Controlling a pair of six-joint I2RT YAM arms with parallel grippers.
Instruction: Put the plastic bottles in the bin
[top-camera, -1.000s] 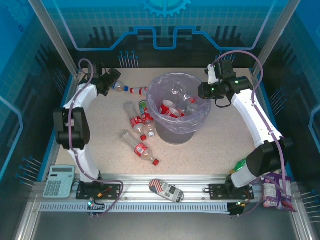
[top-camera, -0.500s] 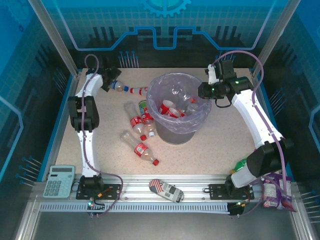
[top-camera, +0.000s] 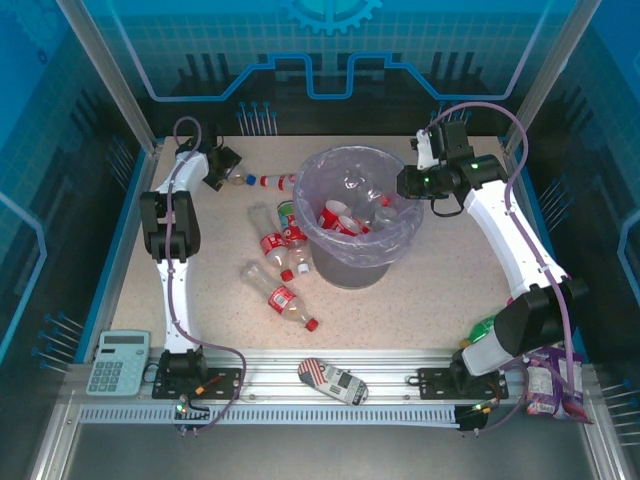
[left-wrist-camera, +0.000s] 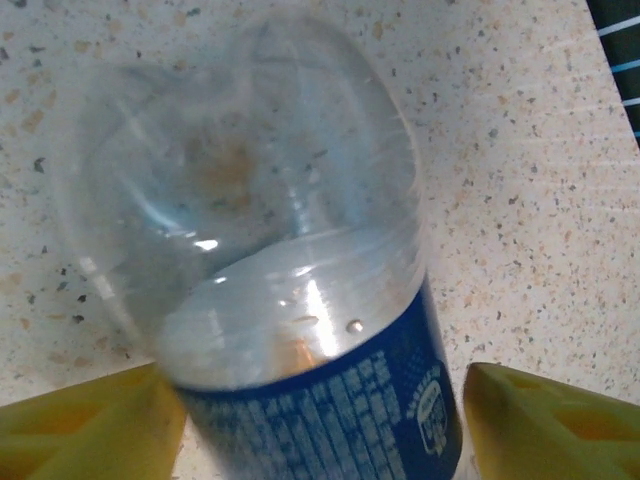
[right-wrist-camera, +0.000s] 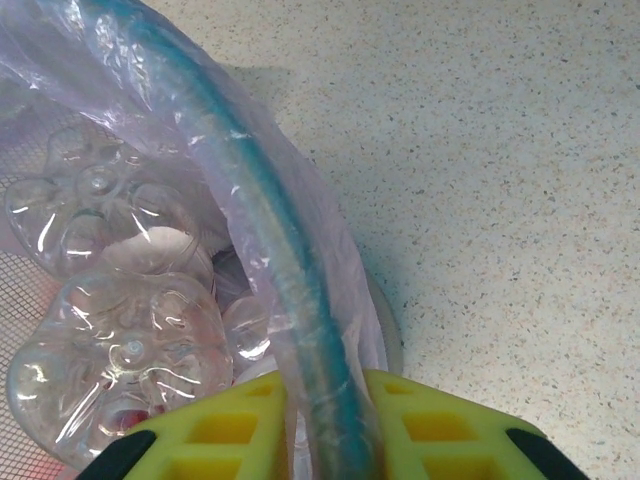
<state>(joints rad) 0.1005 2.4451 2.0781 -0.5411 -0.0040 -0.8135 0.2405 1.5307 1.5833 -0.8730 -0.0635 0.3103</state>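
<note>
My left gripper (top-camera: 226, 166) is at the far left back of the table, its yellow fingers (left-wrist-camera: 90, 425) on either side of a clear plastic bottle (left-wrist-camera: 270, 230) with a blue label. The left finger touches the bottle and a thin gap remains at the right finger, so the gripper is open. My right gripper (top-camera: 406, 184) is shut on the rim of the bin (top-camera: 340, 268), pinching its rim and lavender bag (right-wrist-camera: 300, 300). Several crushed bottles (top-camera: 350, 213) lie inside the bin. Three red-labelled bottles (top-camera: 280, 297) lie on the table left of it, and one with a red cap (top-camera: 278, 182) lies behind.
A calculator (top-camera: 118, 362) sits at the near left corner. A striped object (top-camera: 333, 381) rests on the front rail. A solid green bottle (top-camera: 482, 328) and a snack bag (top-camera: 548, 386) are by the right arm's base. Blue walls border the table.
The left arm swung a little to the right, its gripper came down over the blue-labelled bottle, and its jaws narrowed around it. The right arm has not moved.
</note>
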